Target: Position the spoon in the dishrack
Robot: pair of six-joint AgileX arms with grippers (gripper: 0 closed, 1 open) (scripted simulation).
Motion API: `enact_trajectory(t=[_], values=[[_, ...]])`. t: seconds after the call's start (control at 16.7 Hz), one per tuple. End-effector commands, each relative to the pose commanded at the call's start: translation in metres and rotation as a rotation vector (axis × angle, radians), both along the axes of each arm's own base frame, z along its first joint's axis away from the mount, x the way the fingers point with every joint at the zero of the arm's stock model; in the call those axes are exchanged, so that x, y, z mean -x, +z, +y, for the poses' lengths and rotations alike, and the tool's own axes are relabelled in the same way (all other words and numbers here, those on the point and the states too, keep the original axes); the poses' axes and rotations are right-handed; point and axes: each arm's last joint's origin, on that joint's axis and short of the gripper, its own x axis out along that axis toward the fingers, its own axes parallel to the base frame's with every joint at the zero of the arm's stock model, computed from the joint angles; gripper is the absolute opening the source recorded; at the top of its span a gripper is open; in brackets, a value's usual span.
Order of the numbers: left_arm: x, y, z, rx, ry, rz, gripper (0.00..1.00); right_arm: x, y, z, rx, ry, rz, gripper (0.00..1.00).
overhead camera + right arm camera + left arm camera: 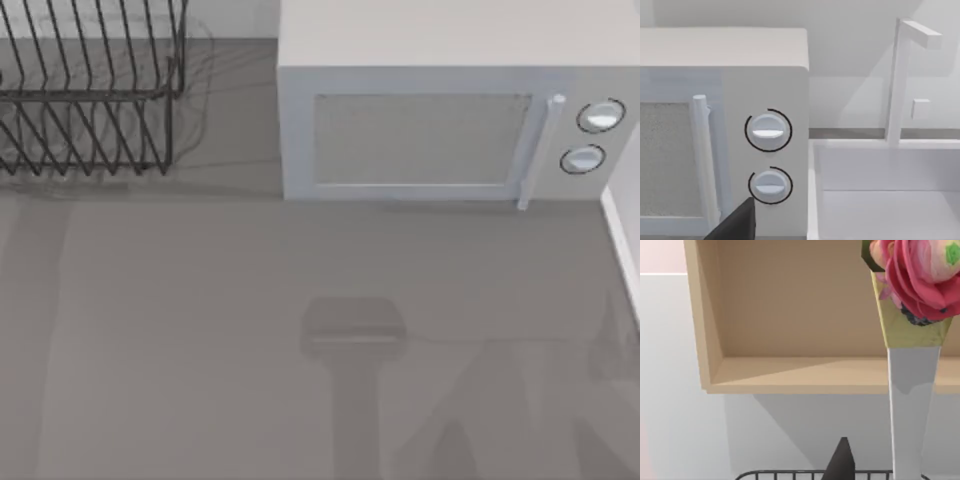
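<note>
My left gripper (841,460) carries the spoon (912,405) upright, handle down, just above the dishrack (90,100) at the table's far left; its grip I cannot tell.

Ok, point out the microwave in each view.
Top view: microwave at the back, right of the dishrack.
Left wrist view: a shelf and the dishrack rim instead.
Right wrist view: microwave beside the sink, door handle and dials facing the camera.
Shared landmark: its two dials, in the top and right wrist views.
</note>
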Motion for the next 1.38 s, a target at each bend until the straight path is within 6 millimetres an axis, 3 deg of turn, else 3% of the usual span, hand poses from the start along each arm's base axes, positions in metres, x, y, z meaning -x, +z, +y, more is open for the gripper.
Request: enact_trajectory(t=[0.24, 0.48, 0.66, 0.84, 0.96, 1.26, 1.38], values=[[-0.064, -0.030, 0.007, 0.002, 0.006, 0.006, 0.00, 0.000, 0.000, 0.000, 0.000, 0.000, 0.000, 1.00], [-0.130, -0.090, 0.008, -0.002, 0.006, 0.000, 0.00, 0.000, 0.000, 0.000, 0.000, 0.000, 0.000, 1.00], [-0.162, -0.140, 0.003, -0.004, 0.003, -0.013, 0.00, 0.000, 0.000, 0.000, 0.000, 0.000, 0.000, 1.00], [-0.175, -0.179, -0.003, -0.002, 0.001, -0.006, 0.00, 0.000, 0.000, 0.000, 0.000, 0.000, 0.000, 1.00], [-0.178, -0.193, -0.006, -0.001, 0.000, -0.001, 0.00, 0.000, 0.000, 0.000, 0.000, 0.000, 0.000, 1.00], [-0.179, -0.196, -0.006, 0.000, 0.000, 0.000, 0.00, 0.000, 0.000, 0.000, 0.000, 0.000, 0.000, 1.00], [-0.179, -0.196, -0.006, 0.000, 0.000, 0.000, 0.15, 0.000, 0.000, 0.000, 0.000, 0.000, 0.000, 1.00]])
